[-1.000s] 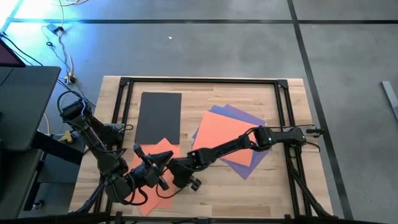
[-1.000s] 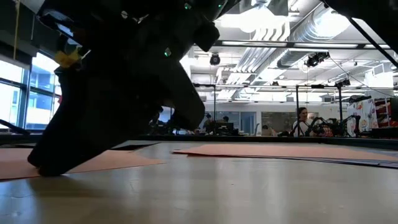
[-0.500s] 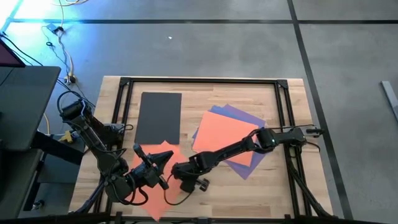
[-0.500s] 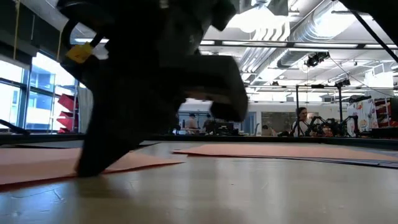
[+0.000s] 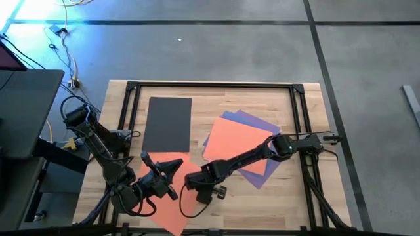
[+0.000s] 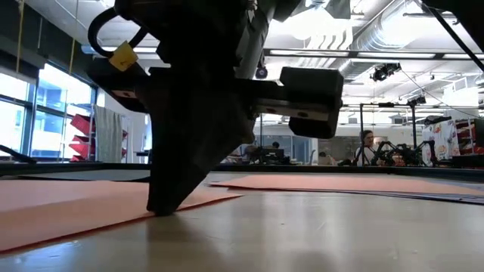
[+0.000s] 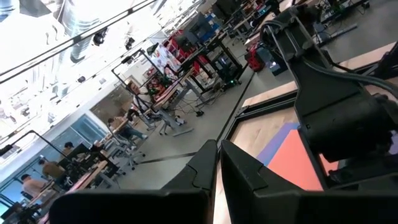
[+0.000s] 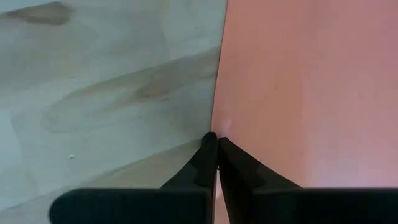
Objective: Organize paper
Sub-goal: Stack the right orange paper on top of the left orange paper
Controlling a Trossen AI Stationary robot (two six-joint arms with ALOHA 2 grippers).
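Matt pink paper [image 8: 298,87]; smooth pale wood table [image 8: 106,87].

Dark grey sheet [image 5: 169,124] flat, far left; orange sheet [image 5: 236,146] overlapping purple [image 5: 260,121] and blue at right; pink sheet [image 5: 172,196] near front edge

Overhead light even on my pale wooden tabletop [image 5: 216,98]; blue-white glare at the high view's upper left corner. Low view: bright ceiling strip lights [image 6: 333,53] and windows behind, my right arm a dark, blurred silhouette. Right wrist view: soft focus, faint shadow at my fingertips [image 8: 210,144].
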